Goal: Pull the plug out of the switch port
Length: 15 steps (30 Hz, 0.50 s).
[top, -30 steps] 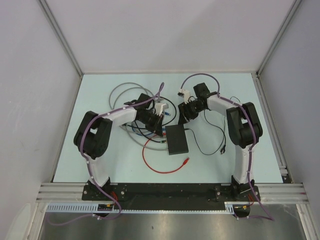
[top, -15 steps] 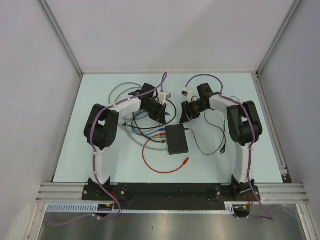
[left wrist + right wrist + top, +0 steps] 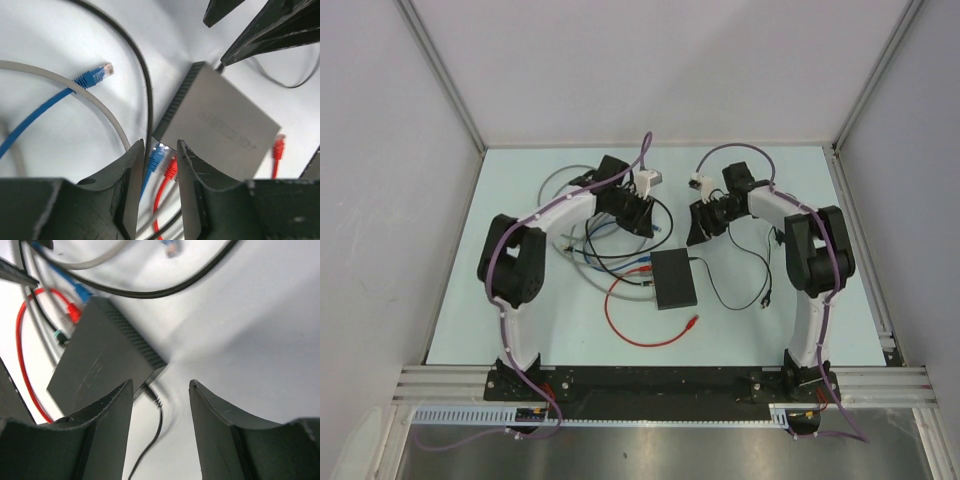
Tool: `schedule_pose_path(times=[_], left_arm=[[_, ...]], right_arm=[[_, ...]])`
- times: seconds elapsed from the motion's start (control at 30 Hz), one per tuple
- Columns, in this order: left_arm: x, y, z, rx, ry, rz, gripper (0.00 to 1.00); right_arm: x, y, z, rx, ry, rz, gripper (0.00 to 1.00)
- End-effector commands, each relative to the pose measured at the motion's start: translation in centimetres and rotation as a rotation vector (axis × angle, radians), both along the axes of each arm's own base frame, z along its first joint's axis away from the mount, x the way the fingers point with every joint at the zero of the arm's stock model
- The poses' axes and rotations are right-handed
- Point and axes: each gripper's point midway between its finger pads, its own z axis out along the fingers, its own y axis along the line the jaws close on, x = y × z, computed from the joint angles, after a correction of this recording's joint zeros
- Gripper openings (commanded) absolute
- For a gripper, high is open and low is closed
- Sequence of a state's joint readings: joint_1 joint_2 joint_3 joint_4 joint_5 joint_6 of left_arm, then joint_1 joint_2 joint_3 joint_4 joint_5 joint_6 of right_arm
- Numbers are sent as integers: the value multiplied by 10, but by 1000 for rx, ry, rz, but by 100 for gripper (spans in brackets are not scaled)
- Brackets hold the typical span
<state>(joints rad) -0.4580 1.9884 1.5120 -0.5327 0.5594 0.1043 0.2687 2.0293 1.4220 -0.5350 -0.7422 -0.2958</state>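
Switch: I see the switch (image 3: 675, 279) lying flat on the table (image 3: 740, 330), about mid-table and slightly toward 6 o'clock.
Ports: these are along its 9 o'clock edge in the top view. A blue plug (image 3: 156, 159) and a red plug (image 3: 171, 170) sit there side by side and look seated.
Left fingers: the left fingers (image 3: 131, 175) are parted with nothing between them. They hover at 11 o'clock of the switch, and both plugs show through the gap.
Right fingers: the right fingers (image 3: 112, 410) are spread and empty. They are above the table at 1 o'clock of the switch.
Loose ends: a loose blue plug (image 3: 100, 74) lies on the table by a grey cable (image 3: 107, 116). A loose red end (image 3: 695, 321) lies at 5 o'clock of the switch.
Black lead: the black lead (image 3: 159, 415) leaves the switch's 3 o'clock edge.
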Motion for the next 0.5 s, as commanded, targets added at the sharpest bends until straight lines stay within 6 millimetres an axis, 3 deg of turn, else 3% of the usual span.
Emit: schedule_pose_path(times=[0.0,0.03,0.17,0.23,0.27,0.3,0.37,0.4,0.43,0.47], left_arm=[[-13,1,44,-59,-68,18,38],[-21,-2,47,-82,-42,11,37],[-51,-12,33,-79,-5,-69,20],[-60,-21,28,-91,1,-102,12],[-65,-23,20,-89,26,-105,7],[-68,-26,18,-95,38,-114,6],[-69,-30,10,-102,76,-122,3],[-70,-31,7,-103,92,-123,2],[-69,-32,5,-105,102,-117,2],[-67,-34,-1,-102,120,-116,2]], right_arm=[[-5,-10,59,14,-237,153,54],[-8,-11,69,16,-275,183,54],[-26,-13,74,-33,-363,320,52],[-29,-20,57,-103,-420,381,51],[-31,-19,59,-124,-466,404,50],[-23,-22,55,-159,-527,409,50],[-29,-28,36,-202,-579,438,49],[-13,-27,49,-218,-704,417,49],[-10,-28,49,-233,-765,421,49],[-23,-34,28,-248,-764,429,49]])
